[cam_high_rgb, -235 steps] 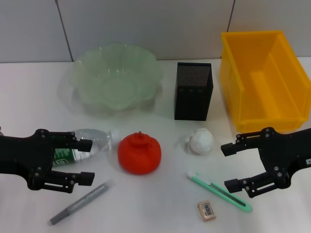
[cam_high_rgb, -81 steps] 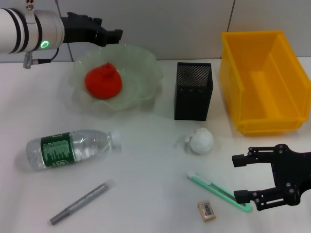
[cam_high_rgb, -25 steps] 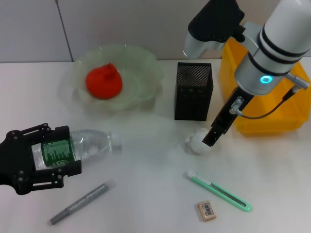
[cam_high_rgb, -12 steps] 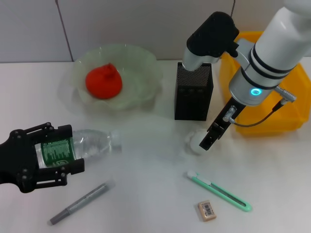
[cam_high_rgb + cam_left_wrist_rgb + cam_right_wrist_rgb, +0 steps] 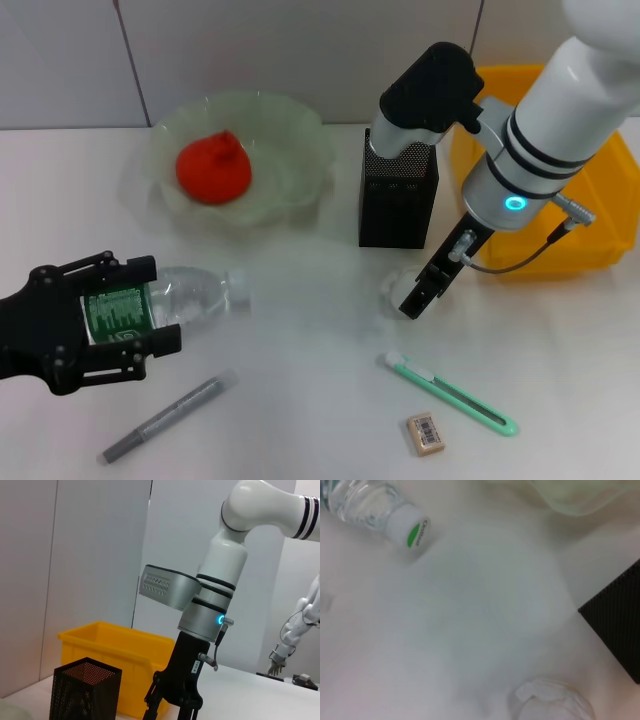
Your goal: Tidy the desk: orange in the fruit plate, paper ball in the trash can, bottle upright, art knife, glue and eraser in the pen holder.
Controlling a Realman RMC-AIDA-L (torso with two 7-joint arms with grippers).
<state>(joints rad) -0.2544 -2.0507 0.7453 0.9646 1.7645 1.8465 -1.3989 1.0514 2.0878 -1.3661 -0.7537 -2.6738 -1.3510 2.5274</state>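
Observation:
The orange [image 5: 213, 168] lies in the pale green fruit plate [image 5: 300, 130]. On its side at the left is the clear bottle [image 5: 190, 295], and my left gripper [image 5: 158, 305] is open with one finger on each side of the green label. My right gripper [image 5: 418, 293] is down over the white paper ball [image 5: 392, 288] and covers most of it. The paper ball [image 5: 550, 700] also shows in the right wrist view, with the bottle cap [image 5: 410, 527] farther off. The green art knife [image 5: 450, 393], the eraser [image 5: 425, 435] and the grey glue stick [image 5: 170, 415] lie near the front edge.
The black mesh pen holder [image 5: 398, 190] stands at the back centre, just behind my right arm. The yellow trash can [image 5: 605, 225] is at the back right, partly behind that arm. The left wrist view shows the pen holder [image 5: 85, 690] and the trash can [image 5: 115, 640].
My right arm has come down and a little leftward over the paper ball. My left gripper has barely moved.

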